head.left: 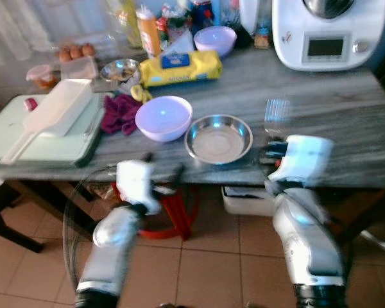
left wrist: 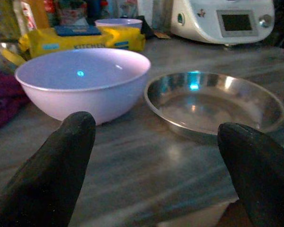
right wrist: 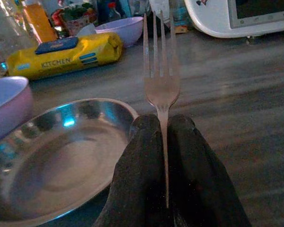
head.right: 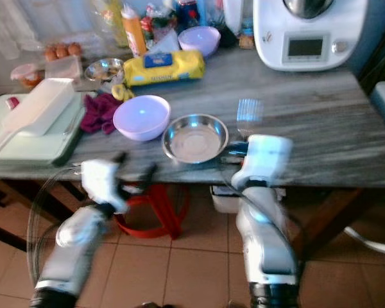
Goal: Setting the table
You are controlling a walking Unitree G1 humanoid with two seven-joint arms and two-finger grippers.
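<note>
A silver fork [right wrist: 161, 80] stands pinched between two black fingers [right wrist: 137, 161], tines pointing away. Beside it, a shallow steel plate [head.left: 218, 138] and a lilac bowl [head.left: 163, 117] sit upright, empty.

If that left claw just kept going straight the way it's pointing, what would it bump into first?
Probably the lilac bowl or the steel plate: the open left claw points at the gap between them, which looks narrow, though depth is unclear.
</note>
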